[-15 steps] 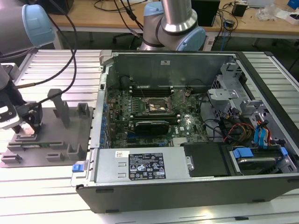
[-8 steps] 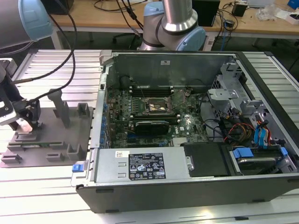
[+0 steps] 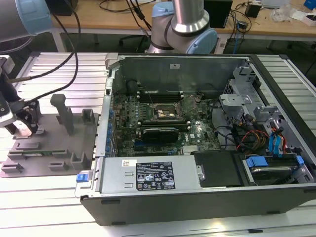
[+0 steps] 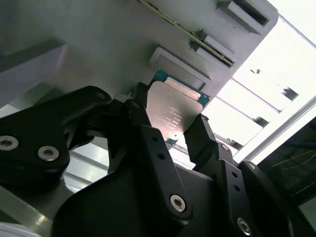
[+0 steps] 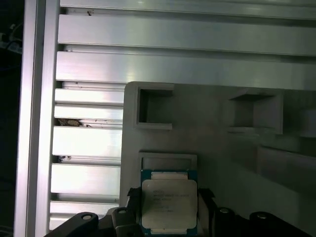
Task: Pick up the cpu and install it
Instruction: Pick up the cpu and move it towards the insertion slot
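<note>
The cpu (image 5: pixel 169 205), held flat with its silver-grey top facing the wrist and its slightly longer edges running along the fingers (image 4: pixel 148 140), is pinched between the widely parted jaws of the black gripper (image 4: pixel 170 116), just above the grey fixture plate (image 5: pixel 212 143).
</note>
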{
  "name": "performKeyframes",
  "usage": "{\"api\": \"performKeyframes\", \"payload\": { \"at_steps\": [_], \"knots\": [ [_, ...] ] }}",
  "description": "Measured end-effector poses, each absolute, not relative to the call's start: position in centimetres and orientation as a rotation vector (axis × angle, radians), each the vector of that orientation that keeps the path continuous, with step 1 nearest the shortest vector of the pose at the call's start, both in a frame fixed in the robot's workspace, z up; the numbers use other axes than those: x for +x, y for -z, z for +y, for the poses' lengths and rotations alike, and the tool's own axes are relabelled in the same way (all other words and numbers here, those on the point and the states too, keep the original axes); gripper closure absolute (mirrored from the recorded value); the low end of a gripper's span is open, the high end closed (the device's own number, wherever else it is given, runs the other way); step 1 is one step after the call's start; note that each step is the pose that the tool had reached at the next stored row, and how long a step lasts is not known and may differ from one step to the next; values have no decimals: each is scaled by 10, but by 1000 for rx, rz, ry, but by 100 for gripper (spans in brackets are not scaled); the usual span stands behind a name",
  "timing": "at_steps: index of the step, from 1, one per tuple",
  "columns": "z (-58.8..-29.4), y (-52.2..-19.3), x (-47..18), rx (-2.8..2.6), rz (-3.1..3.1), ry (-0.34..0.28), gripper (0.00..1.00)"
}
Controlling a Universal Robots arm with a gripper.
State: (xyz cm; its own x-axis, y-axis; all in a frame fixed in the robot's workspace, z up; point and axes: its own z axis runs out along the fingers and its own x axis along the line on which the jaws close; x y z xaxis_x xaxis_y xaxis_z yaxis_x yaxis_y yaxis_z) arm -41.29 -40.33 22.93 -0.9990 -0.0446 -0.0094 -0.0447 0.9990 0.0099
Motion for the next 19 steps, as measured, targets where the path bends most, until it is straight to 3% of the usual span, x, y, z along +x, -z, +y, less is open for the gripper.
{"api": "performKeyframes", "payload": {
  "at_steps": [19],
  "knots": [
    [-403, -288, -413, -70, 3132, -16, 45]
  ]
}}
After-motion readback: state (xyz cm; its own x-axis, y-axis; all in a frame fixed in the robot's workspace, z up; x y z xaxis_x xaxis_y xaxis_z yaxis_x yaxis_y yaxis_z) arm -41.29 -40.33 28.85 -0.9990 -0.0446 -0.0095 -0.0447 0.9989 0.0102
